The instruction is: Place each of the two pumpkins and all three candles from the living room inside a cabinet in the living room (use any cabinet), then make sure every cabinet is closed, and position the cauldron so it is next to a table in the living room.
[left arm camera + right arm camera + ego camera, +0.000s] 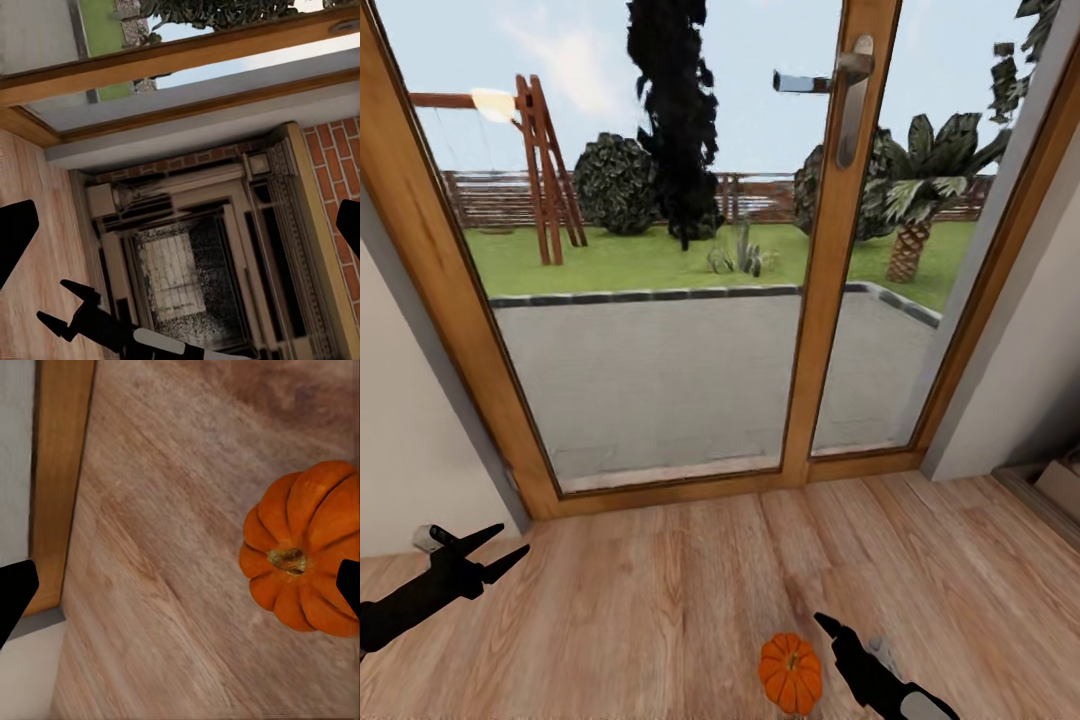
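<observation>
- Your right gripper (838, 640): jaws spread, holding nothing, just at 3 o'clock of the pumpkin (791, 673).
- Pumpkin sits on wood floor (660, 600), at your 6 o'clock.
- Your left gripper (493, 555): jaws apart, empty, 9 o'clock.

Orange ribbed pumpkin (791, 673), brown wood-grain floor (660, 600)

No readable text, label, brand, number or sign appears in any view.
</observation>
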Robot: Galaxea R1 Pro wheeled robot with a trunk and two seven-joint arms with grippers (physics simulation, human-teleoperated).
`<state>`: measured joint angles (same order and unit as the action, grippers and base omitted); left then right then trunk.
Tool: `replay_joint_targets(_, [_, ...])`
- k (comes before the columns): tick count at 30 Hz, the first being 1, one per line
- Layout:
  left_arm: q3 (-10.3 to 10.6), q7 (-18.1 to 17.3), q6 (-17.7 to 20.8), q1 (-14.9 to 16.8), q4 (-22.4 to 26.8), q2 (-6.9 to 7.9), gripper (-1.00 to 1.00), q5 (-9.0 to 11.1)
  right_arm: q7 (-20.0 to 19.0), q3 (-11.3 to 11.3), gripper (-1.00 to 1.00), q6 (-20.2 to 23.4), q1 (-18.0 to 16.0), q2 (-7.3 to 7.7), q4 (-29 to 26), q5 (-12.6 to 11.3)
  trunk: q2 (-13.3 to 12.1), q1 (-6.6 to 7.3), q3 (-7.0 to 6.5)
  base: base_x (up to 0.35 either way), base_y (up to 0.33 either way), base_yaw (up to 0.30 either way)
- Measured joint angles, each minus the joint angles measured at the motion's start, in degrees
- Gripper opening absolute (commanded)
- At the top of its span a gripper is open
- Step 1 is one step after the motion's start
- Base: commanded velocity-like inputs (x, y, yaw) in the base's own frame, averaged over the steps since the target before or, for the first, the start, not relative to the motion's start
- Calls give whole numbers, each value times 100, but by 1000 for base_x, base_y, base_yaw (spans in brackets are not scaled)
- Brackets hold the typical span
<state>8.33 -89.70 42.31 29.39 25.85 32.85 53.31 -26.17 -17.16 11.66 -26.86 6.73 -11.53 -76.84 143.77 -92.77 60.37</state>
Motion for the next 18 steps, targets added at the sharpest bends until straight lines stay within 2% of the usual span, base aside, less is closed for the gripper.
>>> replay_joint_targets(6, [-1,0,14,0,2,5,100,0,23,0,100,-4,-5,2,0,15,8,-15,133,0,0,0])
replay_joint_targets(11, [-1,0,11,0,2,4,100,-2,400,0,100,-1,-2,26,-10,0,15,-28,244,0,0,0])
replay_joint_targets(18, [6,0,7,0,2,3,100,0,573,-1,100,1,-3,35,-80,-7,24,-46,399,0,0,0])
